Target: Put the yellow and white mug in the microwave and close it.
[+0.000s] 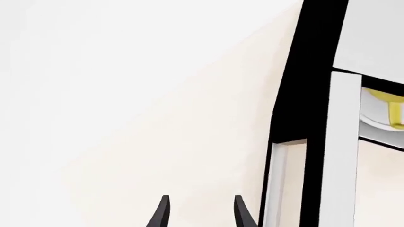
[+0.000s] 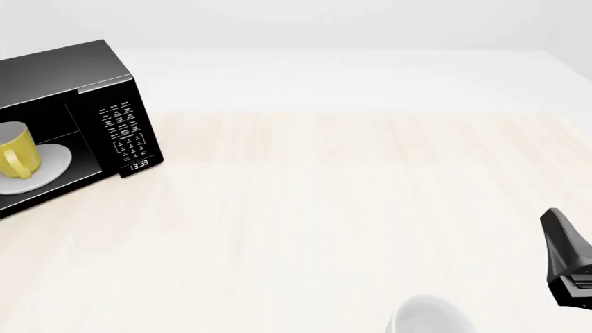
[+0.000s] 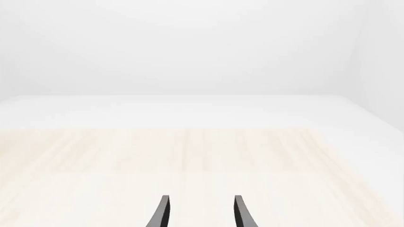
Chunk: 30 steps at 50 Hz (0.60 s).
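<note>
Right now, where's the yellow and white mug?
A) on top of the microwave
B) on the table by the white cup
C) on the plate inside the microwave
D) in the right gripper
C: the front view shows the yellow and white mug sitting on the white plate inside the open microwave, no gripper holding it.

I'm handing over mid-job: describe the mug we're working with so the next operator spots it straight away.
Find the big black microwave at the table's far left in the front view, its cavity open. On the white round plate inside stands the yellow and white mug. It is yellow outside with a yellow handle, unlike the plain white bowl at the near edge.
</note>
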{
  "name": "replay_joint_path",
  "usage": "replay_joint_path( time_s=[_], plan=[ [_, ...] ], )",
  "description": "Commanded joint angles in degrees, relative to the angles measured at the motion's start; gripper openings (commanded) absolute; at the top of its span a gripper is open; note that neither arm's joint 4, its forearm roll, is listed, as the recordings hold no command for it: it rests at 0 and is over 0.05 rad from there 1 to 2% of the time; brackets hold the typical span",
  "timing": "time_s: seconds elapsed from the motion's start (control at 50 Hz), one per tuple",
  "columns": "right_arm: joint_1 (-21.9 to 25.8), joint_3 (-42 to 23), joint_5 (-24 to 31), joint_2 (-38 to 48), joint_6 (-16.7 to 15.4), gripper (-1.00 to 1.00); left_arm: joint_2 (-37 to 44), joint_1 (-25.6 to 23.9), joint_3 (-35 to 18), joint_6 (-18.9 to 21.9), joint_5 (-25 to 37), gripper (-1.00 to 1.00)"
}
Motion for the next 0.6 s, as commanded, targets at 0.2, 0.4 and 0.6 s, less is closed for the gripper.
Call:
replay_joint_path(
  time_s=[0.2,0.4,0.6],
  plan=[
    [0.0,0.0,-0.03,0.04,-0.02,1.0,5.7,-4.13,-2.81,-2.68,0.46,1.0],
    [-0.04,0.0,-0.05,0.08,0.0,1.0,7.6,-6.9,-3.27,-3.71,0.38,1.0],
    [-0.05,0.0,-0.06,0.1,0.01,1.0,9.39,-9.74,-3.11,-4.55,0.2,1.0]
  ],
)
